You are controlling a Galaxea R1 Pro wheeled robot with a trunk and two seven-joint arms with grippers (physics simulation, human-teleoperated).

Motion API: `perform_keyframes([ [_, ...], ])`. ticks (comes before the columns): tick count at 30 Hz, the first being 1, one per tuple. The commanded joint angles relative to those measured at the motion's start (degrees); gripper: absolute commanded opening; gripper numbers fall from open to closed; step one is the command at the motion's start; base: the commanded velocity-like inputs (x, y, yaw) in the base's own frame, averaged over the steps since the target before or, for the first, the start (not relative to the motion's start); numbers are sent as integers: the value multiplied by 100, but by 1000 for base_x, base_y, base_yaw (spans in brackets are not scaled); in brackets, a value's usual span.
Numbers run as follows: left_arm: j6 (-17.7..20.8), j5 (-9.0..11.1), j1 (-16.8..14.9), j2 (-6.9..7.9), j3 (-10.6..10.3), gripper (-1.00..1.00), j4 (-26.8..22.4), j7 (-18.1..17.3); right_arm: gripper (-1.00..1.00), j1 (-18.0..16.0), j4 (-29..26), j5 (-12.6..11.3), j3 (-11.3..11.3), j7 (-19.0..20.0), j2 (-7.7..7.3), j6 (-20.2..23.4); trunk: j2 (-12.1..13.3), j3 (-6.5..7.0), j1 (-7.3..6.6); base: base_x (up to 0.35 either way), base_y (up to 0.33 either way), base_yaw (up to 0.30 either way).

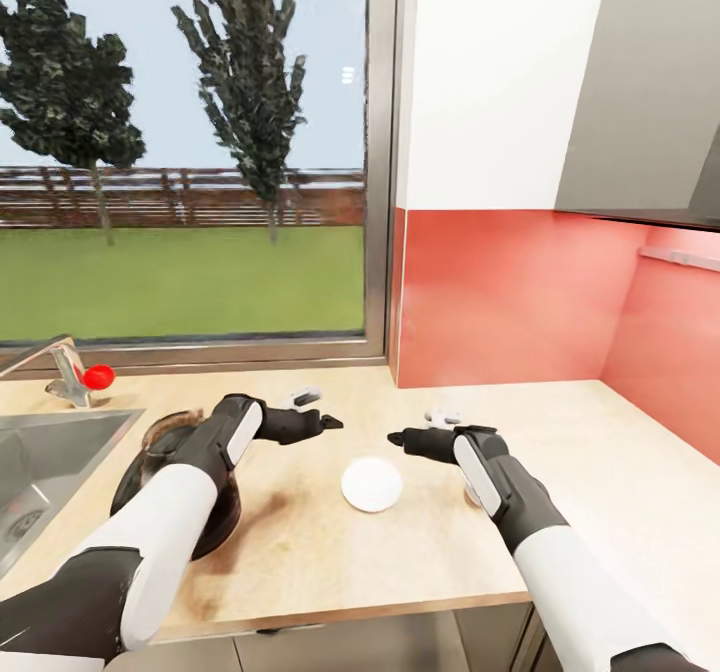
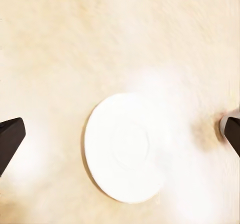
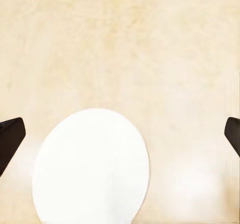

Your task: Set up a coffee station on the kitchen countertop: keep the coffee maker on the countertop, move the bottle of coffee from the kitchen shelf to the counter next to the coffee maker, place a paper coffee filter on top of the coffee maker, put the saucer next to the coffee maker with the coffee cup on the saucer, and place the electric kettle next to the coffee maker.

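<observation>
while the saucer (image 1: 372,483) lies flat on the kitchen countertop (image 1: 560,472), near the front edge and well clear of the sink (image 1: 50,462) at the far left end, we see from the head view both arms hovering on either side of it. the left gripper (image 1: 325,418) and right gripper (image 1: 398,440) hold nothing. a coffee maker and what looks like a cup show nearby, so we need not leave the saucer stranded from its partners.

from the left wrist view, the saucer (image 2: 127,148) lies between dark fingertips (image 2: 9,139) with the jaws wide apart; a low, thin rim could slip from a pinch.

from the right wrist view, the saucer (image 3: 92,166) sits off centre, jaws apart too; closing here might skid it toward the front edge.
</observation>
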Motion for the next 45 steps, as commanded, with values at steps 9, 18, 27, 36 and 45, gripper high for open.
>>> perform_keyframes([
  [9,37,16,-12,46,12,100,-79,12,100,-5,266,10,-10,7,14,25,-9,-10,3,14,0,0],
  [18,-489,24,-6,20,202,100,69,4,100,-5,795,0,8,46,28,29,-9,-10,3,0,0,0],
  [27,-620,25,12,-8,213,100,190,20,100,2,986,0,16,52,114,34,-9,-10,3,0,0,0],
  [36,-608,27,13,-12,215,100,198,15,100,4,1139,3,215,371,185,34,-9,-10,3,0,0,0],
  [45,-604,54,118,-74,215,100,199,4,100,4,1464,10,328,642,180,25,-9,-10,3,105,0,0],
])
